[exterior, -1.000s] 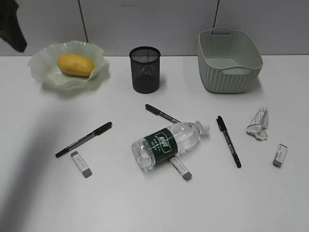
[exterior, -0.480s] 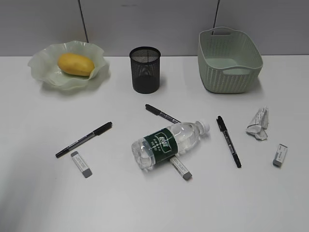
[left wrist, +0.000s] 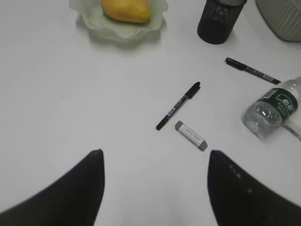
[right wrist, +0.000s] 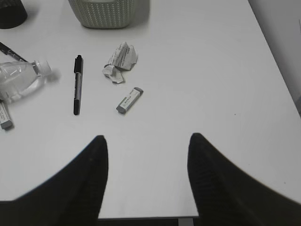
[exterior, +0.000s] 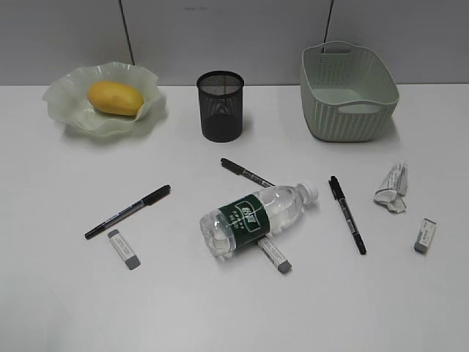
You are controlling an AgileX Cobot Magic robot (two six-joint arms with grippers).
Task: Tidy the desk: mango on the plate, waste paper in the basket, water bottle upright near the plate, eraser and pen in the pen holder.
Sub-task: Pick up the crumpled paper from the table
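Observation:
The mango (exterior: 114, 97) lies on the wavy green plate (exterior: 66, 117) at the back left. The water bottle (exterior: 253, 218) lies on its side mid-desk, over one eraser (exterior: 274, 255). The waste paper (exterior: 392, 189) sits at the right, in front of the basket (exterior: 348, 92). Three pens (exterior: 128, 211) (exterior: 245, 172) (exterior: 346, 214) and two more erasers (exterior: 123, 249) (exterior: 425, 235) lie loose. The mesh pen holder (exterior: 220, 105) stands empty-looking. My left gripper (left wrist: 155, 153) hangs open above bare desk, short of a pen (left wrist: 178, 106) and an eraser (left wrist: 191, 135). My right gripper (right wrist: 147, 137) is open near the desk's front edge.
The desk's right edge (right wrist: 277, 80) and front edge (right wrist: 141, 217) show in the right wrist view. A grey panelled wall (exterior: 234, 37) runs behind the desk. Neither arm shows in the exterior view.
A dark part of the left arm at the exterior view's top left corner has gone out of view. Nothing on the desk has moved.

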